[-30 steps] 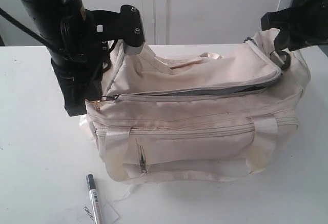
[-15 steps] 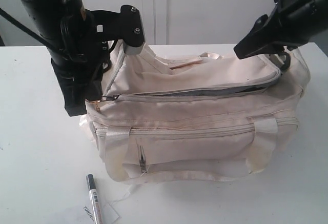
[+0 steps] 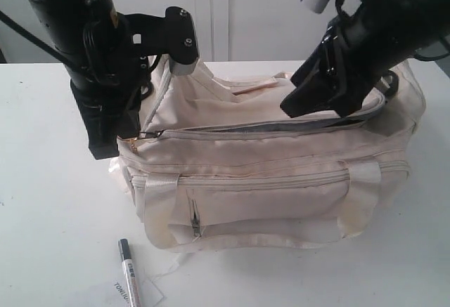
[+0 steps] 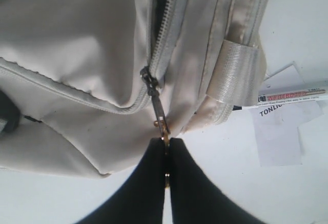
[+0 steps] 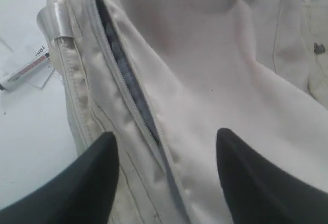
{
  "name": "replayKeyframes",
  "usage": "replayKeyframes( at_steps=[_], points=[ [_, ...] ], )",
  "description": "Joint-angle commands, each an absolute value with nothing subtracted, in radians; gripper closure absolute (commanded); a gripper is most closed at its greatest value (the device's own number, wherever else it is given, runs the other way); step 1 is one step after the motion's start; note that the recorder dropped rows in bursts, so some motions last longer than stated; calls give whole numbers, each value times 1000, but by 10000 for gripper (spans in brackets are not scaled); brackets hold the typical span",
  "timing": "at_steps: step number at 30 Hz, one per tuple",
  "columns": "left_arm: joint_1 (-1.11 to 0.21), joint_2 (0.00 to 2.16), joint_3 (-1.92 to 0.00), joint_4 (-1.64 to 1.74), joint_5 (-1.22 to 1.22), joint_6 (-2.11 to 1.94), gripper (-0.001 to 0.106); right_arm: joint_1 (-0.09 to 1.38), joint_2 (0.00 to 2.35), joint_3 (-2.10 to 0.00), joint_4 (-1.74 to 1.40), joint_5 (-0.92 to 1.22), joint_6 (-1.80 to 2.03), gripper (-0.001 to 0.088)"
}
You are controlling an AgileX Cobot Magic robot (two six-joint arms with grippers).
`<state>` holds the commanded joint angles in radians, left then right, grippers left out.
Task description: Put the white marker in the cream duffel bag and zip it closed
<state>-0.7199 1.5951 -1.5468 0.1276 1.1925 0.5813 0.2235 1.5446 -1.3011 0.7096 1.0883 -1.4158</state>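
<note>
The cream duffel bag (image 3: 281,180) lies across the table's middle, its top zip (image 3: 281,124) partly open on grey lining. My left gripper (image 3: 132,137) is at the bag's left end, shut on the gold ring of the zipper pull (image 4: 160,119), with the black jaws pressed together (image 4: 166,147). My right gripper (image 3: 309,107) hangs open just above the bag's top right, one jaw on each side of the zip slit (image 5: 165,136). The white marker (image 3: 129,279) lies on the table in front of the bag's left end, black cap pointing towards the bag, also visible in both wrist views (image 4: 292,97) (image 5: 25,70).
A flat white paper tag (image 3: 151,294) printed "TONLION" lies under the marker near the table's (image 3: 49,201) front edge. The bag's webbing handles (image 3: 365,180) and front pocket zip (image 3: 195,219) face the front. Both black arms stand over the bag's ends.
The right arm has swung from the bag's right end leftwards over the top of the bag, jaws open. The left gripper, bag and marker have stayed put.
</note>
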Motion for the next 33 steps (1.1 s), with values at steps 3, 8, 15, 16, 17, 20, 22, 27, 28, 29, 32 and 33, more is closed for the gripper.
replayKeyframes(
  at_steps=[3,8,15,16,17,20,22,27,28,29,32,33],
  points=[
    [-720,1595,-1547,128,1191,581,1053,243,1569,-1301,710,1082,-1427,318],
    [-720,1595,-1547,128,1191,581,1053,275,1593,-1301,736,1042,-1472,318],
    [-720,1595,-1547,128,1186,581,1053,314,1598,-1301,754,982,-1540,230],
    [-720,1595,-1547,128,1183,581,1053,319,1598,-1301,759,980,-1542,230],
    [-720,1595,-1547,128,1177,581,1053,319,1602,-1301,770,983,-1542,230],
    [-720,1595,-1547,128,1167,579,1053,319,1626,-1301,801,994,-1542,233],
    [-720,1595,-1547,128,1167,579,1053,319,1646,-1301,815,1000,-1542,232],
    [-720,1595,-1547,128,1167,579,1053,319,1684,-1301,841,1009,-1543,232],
    [-720,1595,-1547,128,1167,579,1053,319,1686,-1301,841,1014,-1543,232],
    [-720,1595,-1547,128,1167,579,1053,319,1687,-1301,854,1028,-1544,232],
    [-720,1595,-1547,128,1167,579,1053,319,1692,-1301,863,1032,-1547,232],
    [-720,1595,-1547,128,1171,579,1053,319,1699,-1301,874,1048,-1547,232]
  ],
)
